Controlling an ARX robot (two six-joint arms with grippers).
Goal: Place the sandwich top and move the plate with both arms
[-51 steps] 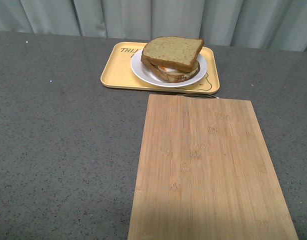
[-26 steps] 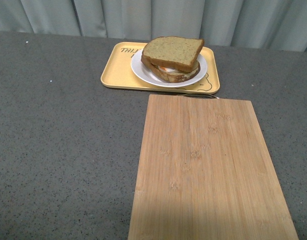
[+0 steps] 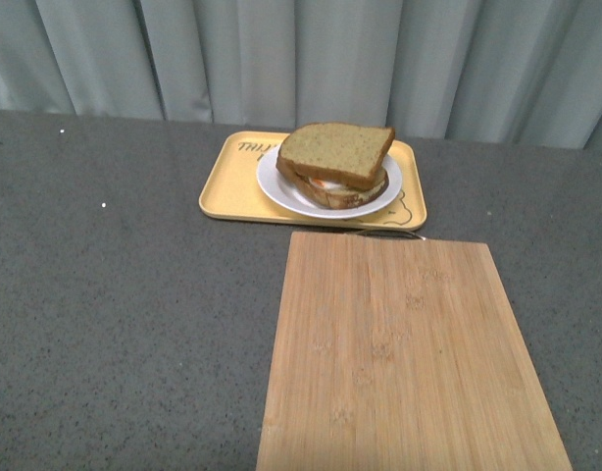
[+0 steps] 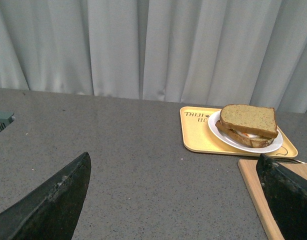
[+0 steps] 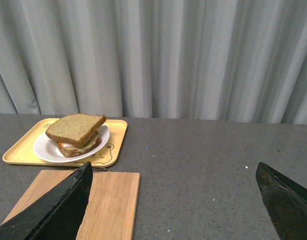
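Note:
The sandwich top [image 3: 335, 150], a brown speckled slice, lies on the lower slice with egg on the white plate [image 3: 274, 182]. The plate sits on the yellow tray [image 3: 227, 182] at the far middle of the table. Neither arm shows in the front view. In the left wrist view the sandwich top [image 4: 248, 119] and plate [image 4: 216, 131] lie far ahead, and my left gripper [image 4: 176, 200] is open and empty over bare table. In the right wrist view the sandwich top [image 5: 75, 127] and plate [image 5: 43, 150] lie far off, and my right gripper [image 5: 173, 200] is open and empty.
A bamboo cutting board [image 3: 409, 353] lies in front of the tray, reaching the near table edge. It also shows in the left wrist view [image 4: 253, 185] and right wrist view [image 5: 111, 200]. Grey curtains [image 3: 301, 59] hang behind the dark speckled table [image 3: 125, 314].
The front view has shifted: the tray, plate and board sit lower in the picture and more curtain shows. The sandwich stays put on the plate.

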